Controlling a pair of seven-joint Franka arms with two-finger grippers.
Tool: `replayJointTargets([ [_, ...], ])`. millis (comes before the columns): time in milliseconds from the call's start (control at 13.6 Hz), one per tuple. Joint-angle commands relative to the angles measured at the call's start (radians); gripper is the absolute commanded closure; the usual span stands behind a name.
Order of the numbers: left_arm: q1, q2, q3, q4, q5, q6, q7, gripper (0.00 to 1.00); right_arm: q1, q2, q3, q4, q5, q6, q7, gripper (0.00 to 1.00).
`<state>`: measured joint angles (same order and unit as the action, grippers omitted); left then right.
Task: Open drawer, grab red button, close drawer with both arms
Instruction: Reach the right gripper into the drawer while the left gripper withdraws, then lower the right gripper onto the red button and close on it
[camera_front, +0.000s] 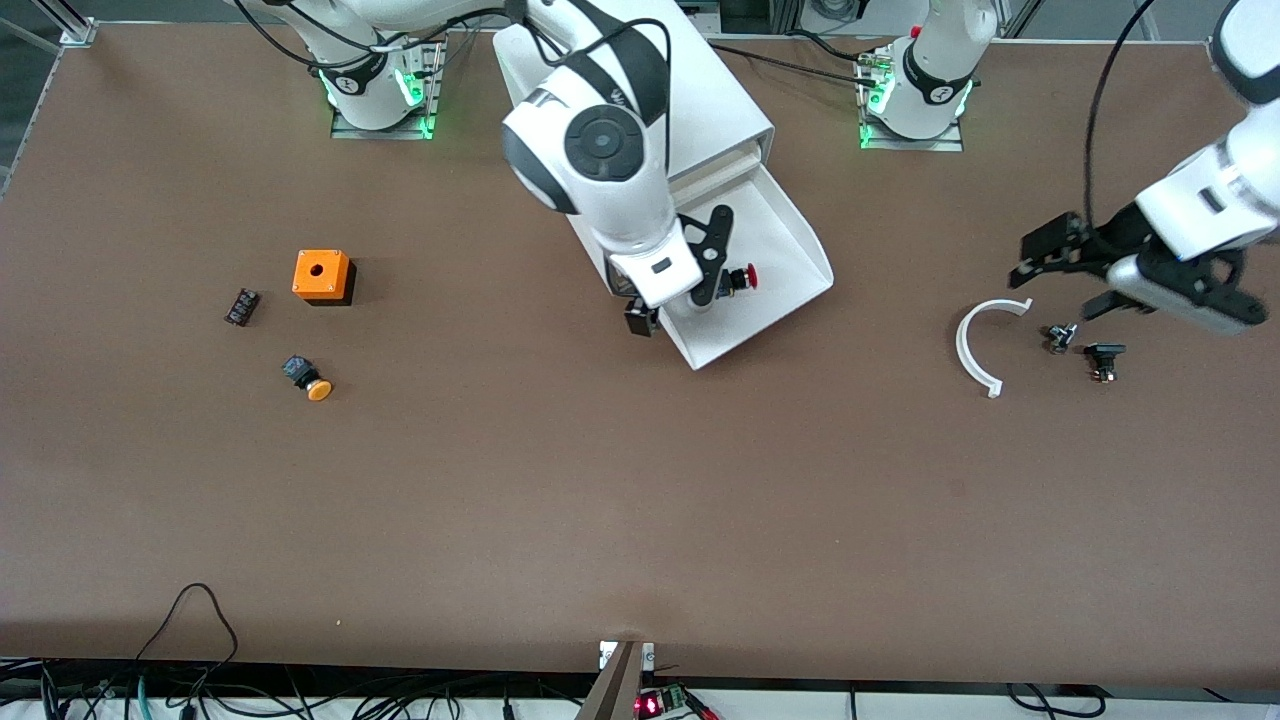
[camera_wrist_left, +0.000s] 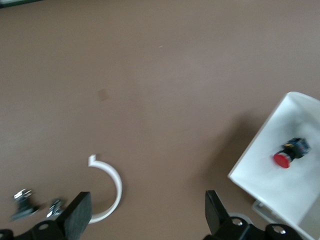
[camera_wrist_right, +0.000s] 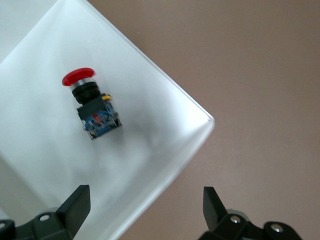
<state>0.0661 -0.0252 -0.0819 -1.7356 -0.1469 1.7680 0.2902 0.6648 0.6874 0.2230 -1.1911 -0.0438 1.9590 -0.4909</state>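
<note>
- The counter (camera_front: 640, 500) is carrying everything, brown and wide.
- The cabinet (camera_front: 720, 110) is standing between my two bases, with the drawer (camera_front: 790, 250) pulled out of it toward the front camera.
- My right gripper (camera_front: 712, 262) is hanging over the open drawer, fingers (camera_wrist_right: 75, 205) spread apart and gripping nothing.
- My left gripper (camera_front: 1068, 272) is waiting over the counter at the left arm's end, fingers (camera_wrist_left: 77, 215) also spread apart and empty.
- A white arc (camera_front: 978, 345) is lying beside two small dark parts (camera_front: 1085, 350), just under my left gripper.
- An orange cube (camera_front: 322, 275) is sitting toward the right arm's end, with an orange-capped button (camera_front: 307, 378) nearer the front camera and a small dark block (camera_front: 241, 306) beside it.
- The button (camera_wrist_right: 91, 104) is lying on its side in the drawer, red cap showing, just beside my right gripper and untouched.
</note>
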Motion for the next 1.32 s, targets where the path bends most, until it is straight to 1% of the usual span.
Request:
replayJointTargets([
  [0,-0.022,-0.004,0.007,0.034,0.134,-0.052,-0.138,0.00,0.051,0.063,-0.010,0.077,-0.056,0.009,-0.005,0.00],
  [147,-0.020,-0.018,0.025,0.024,0.156,-0.056,-0.157,0.00,0.078,0.087,-0.036,0.090,-0.059,0.044,-0.012,0.00],
  [368,-0.028,-0.012,0.025,0.022,0.158,-0.045,-0.158,0.00,0.116,0.109,-0.068,0.090,-0.059,0.102,-0.012,0.00],
  [588,-0.028,-0.010,0.025,0.021,0.158,-0.041,-0.160,0.00,0.139,0.129,-0.076,0.090,-0.059,0.147,-0.009,0.00],
  [1250,-0.028,-0.007,0.025,0.027,0.156,-0.042,-0.160,0.00,0.156,0.129,-0.073,0.084,-0.056,0.098,-0.014,0.00],
])
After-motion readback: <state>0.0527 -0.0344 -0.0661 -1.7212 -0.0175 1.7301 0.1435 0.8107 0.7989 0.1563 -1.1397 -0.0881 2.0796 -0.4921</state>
